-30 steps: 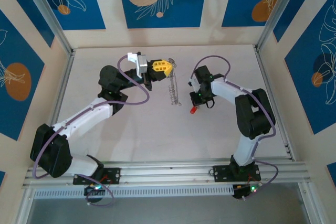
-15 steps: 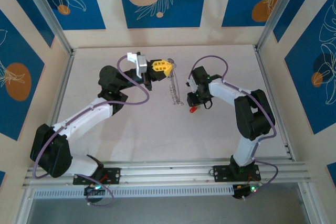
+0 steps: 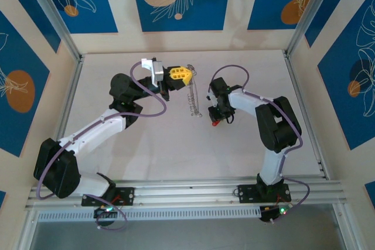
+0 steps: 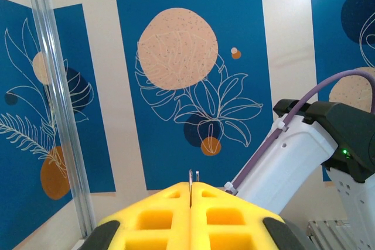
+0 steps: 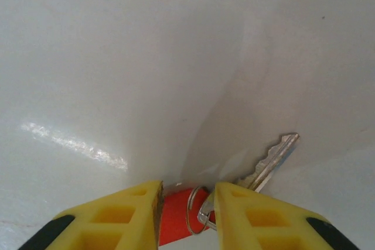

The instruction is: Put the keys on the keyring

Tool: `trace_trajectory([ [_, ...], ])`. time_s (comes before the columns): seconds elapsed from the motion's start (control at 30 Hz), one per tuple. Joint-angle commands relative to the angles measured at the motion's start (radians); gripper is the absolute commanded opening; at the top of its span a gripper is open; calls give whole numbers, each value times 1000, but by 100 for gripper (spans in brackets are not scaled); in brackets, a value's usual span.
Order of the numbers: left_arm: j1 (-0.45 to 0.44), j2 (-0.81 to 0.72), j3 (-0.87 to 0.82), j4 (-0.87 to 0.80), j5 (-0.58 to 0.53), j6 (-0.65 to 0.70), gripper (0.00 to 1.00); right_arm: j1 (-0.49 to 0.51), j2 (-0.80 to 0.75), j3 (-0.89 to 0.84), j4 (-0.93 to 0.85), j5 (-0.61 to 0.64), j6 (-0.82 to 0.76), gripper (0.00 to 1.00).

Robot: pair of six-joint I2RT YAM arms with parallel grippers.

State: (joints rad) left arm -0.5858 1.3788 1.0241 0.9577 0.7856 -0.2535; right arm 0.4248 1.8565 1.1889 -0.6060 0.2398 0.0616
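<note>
Red-headed silvery key [image 5: 268, 163], yellow right claw [image 5: 187, 196], blue leaf-patterned panels [image 4: 193, 86]

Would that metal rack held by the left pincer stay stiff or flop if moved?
Probably stiff: the rack hangs in a straight line from the left pincer. It is likely light, since the shut pincer grips only a thin bit. It may swing when nudged.

Blue leaf-print panels [image 3: 205, 4] surround the pale table [image 3: 176, 144].
</note>
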Motion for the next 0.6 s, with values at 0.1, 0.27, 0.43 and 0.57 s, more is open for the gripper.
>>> trace_trajectory([
  [0.1, -12, -1, 22, 62, 14, -1, 0, 6, 32, 28, -18, 24, -8, 24],
  [0.27, -10, 4, 24, 64, 14, -2, 0, 6, 33, 38, -23, 26, -10, 13],
  [0.43, -12, 4, 24, 67, 13, -3, 0, 4, 38, 47, -29, 26, -10, 6],
  [0.57, -11, 4, 23, 63, 12, -3, 0, 4, 30, 57, -42, 26, -7, 0],
])
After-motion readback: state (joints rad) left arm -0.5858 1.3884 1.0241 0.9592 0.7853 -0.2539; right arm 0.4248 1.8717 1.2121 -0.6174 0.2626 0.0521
